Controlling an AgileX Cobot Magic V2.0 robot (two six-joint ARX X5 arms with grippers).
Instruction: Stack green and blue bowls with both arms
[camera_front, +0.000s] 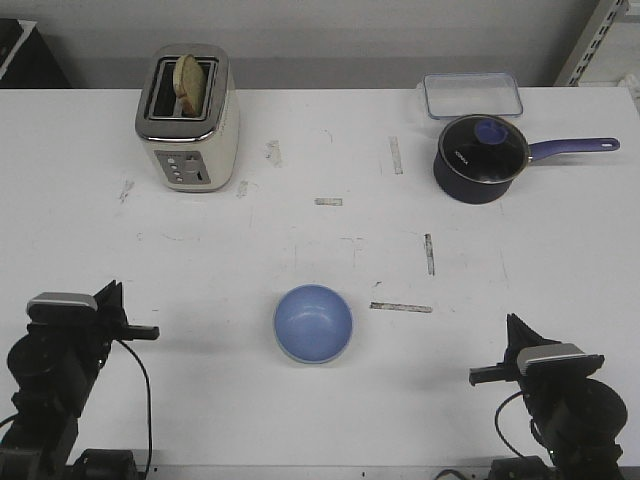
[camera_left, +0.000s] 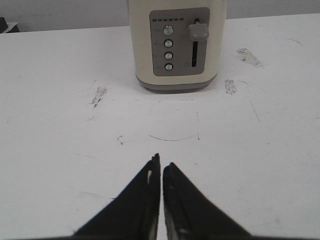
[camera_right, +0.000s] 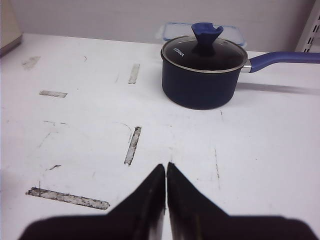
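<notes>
A light blue bowl (camera_front: 313, 322) sits upright on the white table (camera_front: 330, 250), its mouth facing up and nothing visible inside it. It is round, so I can name no long axis. I see only this one bowl; no green one shows separately.

Seen from the front, the bowl lies between my two hands, well apart from both: at about 3 o'clock from my left hand (camera_front: 148, 332) and at about 10 o'clock from my right hand (camera_front: 478, 377).

My left hand (camera_left: 161, 167) has its fingers drawn together, only a thin slit between the tips, gripping nothing. My right hand (camera_right: 166, 167) is the same, tips pressed together and bare.

At 11 o'clock on the table a cream toaster (camera_front: 187, 120) holds a slice of bread (camera_front: 191, 84) in its slot. At 1 o'clock stands a navy saucepan (camera_front: 480, 158) with its glass lid on, contents unclear, and just behind it a clear lidded box (camera_front: 471, 95).
</notes>
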